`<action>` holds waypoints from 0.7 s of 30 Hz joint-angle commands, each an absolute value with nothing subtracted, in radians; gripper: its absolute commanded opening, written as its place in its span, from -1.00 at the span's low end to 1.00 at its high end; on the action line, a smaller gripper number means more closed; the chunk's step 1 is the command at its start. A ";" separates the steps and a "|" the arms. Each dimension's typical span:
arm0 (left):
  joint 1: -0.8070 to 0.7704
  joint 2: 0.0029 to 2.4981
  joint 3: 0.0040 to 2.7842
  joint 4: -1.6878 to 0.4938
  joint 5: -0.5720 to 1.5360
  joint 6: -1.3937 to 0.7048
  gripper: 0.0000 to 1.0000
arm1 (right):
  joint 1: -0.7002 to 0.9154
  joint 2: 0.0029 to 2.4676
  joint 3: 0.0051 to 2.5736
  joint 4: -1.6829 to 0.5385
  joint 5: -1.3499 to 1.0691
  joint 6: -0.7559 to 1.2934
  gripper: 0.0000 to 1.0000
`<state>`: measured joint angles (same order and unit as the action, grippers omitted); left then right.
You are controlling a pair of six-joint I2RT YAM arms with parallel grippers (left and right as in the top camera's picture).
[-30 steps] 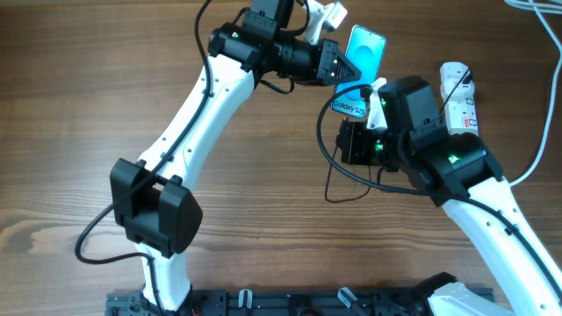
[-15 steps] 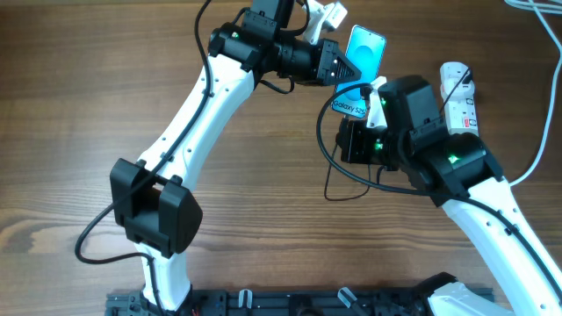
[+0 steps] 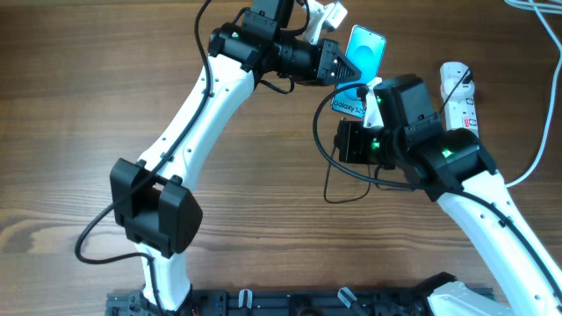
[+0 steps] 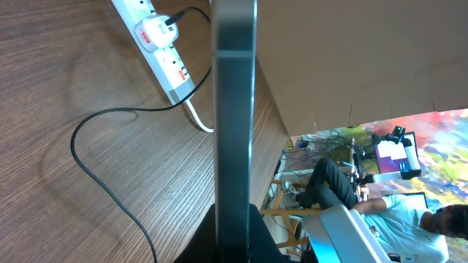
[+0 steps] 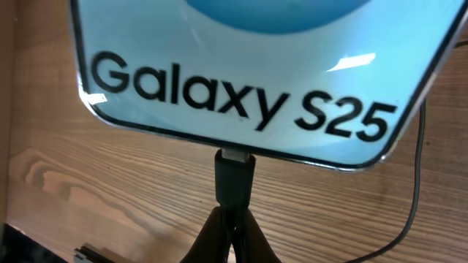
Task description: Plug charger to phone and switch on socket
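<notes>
The phone (image 3: 363, 54), turquoise screen with "Galaxy S25", is held off the table by my left gripper (image 3: 341, 63), which is shut on it. In the left wrist view it shows edge-on (image 4: 234, 109). My right gripper (image 5: 235, 223) is shut on the charger's small black plug tip (image 5: 234, 175). The tip's metal end meets the phone's bottom edge (image 5: 241, 95). The thin black charger cable (image 3: 329, 180) loops over the table. The white socket strip (image 3: 457, 96) lies at the right with the charger's plug in it; it also shows in the left wrist view (image 4: 157, 44).
A thick white lead (image 3: 549, 105) runs from the socket along the table's right edge. The left arm (image 3: 202, 114) crosses the middle of the table. The right arm (image 3: 483, 211) fills the lower right.
My right arm has barely moved. The left arm and the phone have not moved.
</notes>
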<state>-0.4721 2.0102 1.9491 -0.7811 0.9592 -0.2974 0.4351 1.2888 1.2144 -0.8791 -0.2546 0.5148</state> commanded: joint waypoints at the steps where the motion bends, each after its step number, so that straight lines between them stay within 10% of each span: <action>1: -0.467 1.978 1.950 -0.774 0.997 -0.290 -0.92 | 0.430 1.292 1.230 -0.873 -0.266 0.500 -0.91; 21: -0.467 1.978 1.950 -0.775 0.930 -0.262 -0.92 | 0.430 1.292 1.231 -0.869 -0.252 0.497 -0.91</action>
